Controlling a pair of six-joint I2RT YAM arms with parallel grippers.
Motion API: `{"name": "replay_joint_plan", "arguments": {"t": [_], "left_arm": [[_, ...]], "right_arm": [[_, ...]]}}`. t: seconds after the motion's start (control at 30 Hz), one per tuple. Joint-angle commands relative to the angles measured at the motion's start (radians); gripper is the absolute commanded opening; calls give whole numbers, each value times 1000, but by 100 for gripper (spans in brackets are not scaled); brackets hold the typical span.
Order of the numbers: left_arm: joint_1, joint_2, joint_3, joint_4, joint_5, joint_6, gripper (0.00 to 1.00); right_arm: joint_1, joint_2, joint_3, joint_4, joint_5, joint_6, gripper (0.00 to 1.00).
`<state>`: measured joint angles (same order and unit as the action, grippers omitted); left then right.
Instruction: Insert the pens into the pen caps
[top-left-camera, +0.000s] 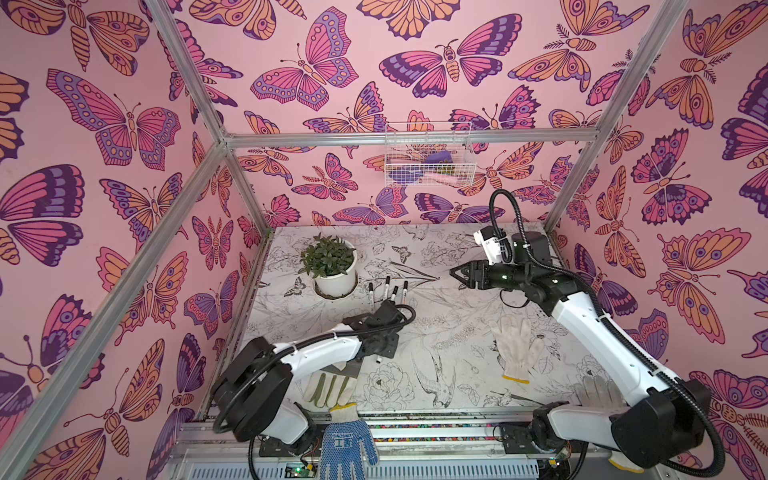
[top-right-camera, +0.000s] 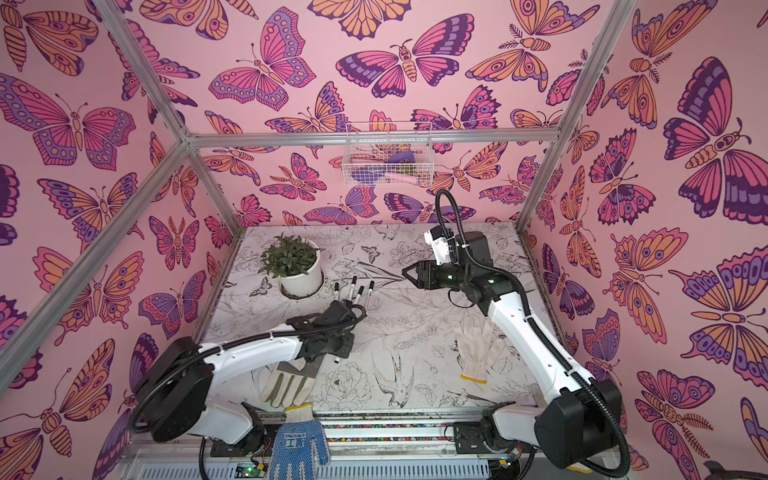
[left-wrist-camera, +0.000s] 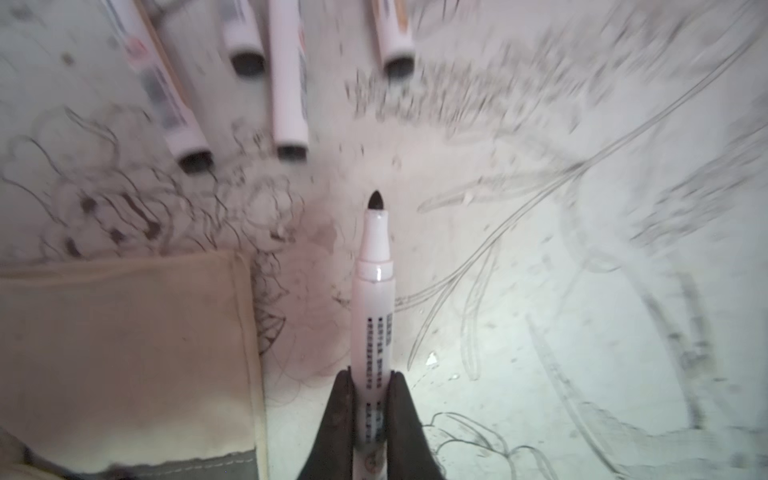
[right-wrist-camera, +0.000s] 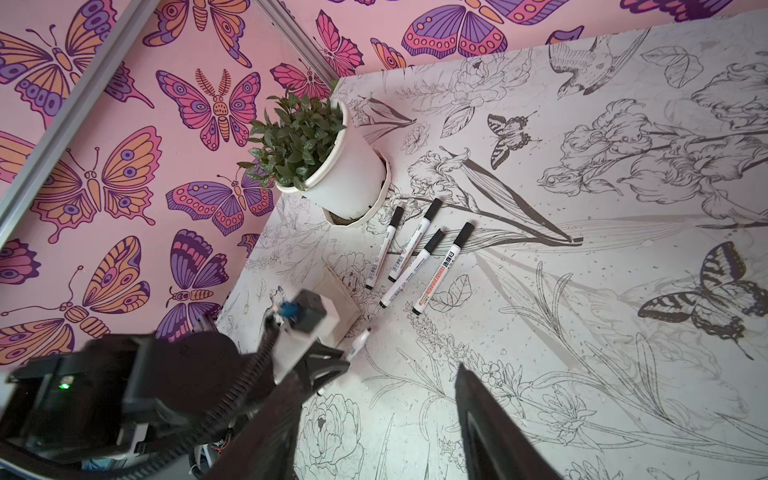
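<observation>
Pen (left-wrist-camera: 372, 316) was where?
– Clamped in the left gripper (left-wrist-camera: 372, 376), tip (left-wrist-camera: 376, 200) bare, near four capped pens (right-wrist-camera: 441, 269). Right gripper (top-left-camera: 457, 279) fingers stood apart, empty. Squaring the tip before capping seemed wise.

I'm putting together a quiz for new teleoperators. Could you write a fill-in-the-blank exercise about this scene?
1. The left end effector is shut on a pen whose tip has ___ cap.
2. ___ capped pens lie near the plant pot.
3. The right end effector, jaws open, holds ___.
Missing words: no; four; nothing.
</observation>
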<state>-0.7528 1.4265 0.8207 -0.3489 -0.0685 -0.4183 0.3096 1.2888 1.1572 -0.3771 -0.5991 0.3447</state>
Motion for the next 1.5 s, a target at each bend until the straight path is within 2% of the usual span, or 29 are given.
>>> {"name": "replay_joint_plan", "arguments": {"t": [0.0, 0.1, 0.17, 0.33, 0.47, 0.7, 0.9, 1.07, 1.2, 1.3, 1.37, 1.4, 1.47], "left_arm": [[64, -107, 0, 259, 233, 57, 0], [81, -144, -2, 436, 305, 68, 0], [80, -133, 29, 467, 327, 66, 0], [69, -110, 28, 581, 361, 29, 0], [54, -110, 15, 615, 361, 17, 0], [22, -100, 14, 618, 374, 30, 0], [21, -95, 11, 615, 374, 33, 0], [21, -90, 18, 615, 366, 36, 0], [21, -84, 21, 638, 346, 33, 0], [21, -78, 21, 651, 322, 30, 0], [21, -69, 21, 647, 313, 30, 10], [21, -63, 22, 643, 311, 29, 21], [21, -49, 21, 639, 314, 29, 32]], "right_arm": [[17, 5, -31, 44, -84, 20, 62], [73, 29, -40, 52, -130, -10, 62], [119, 50, -34, 59, -134, -27, 63], [179, 110, -30, 150, -132, 24, 62], [183, 148, 14, 93, -104, -8, 59], [182, 189, 47, 110, -110, -11, 52], [183, 173, 49, 176, -102, 25, 49], [184, 222, 74, 165, -131, 28, 38], [184, 239, 89, 155, -138, 30, 13], [184, 229, 85, 158, -137, 40, 3], [184, 220, 85, 167, -140, 49, 1], [183, 215, 85, 172, -144, 57, 0], [183, 209, 85, 189, -149, 73, 0]]}}
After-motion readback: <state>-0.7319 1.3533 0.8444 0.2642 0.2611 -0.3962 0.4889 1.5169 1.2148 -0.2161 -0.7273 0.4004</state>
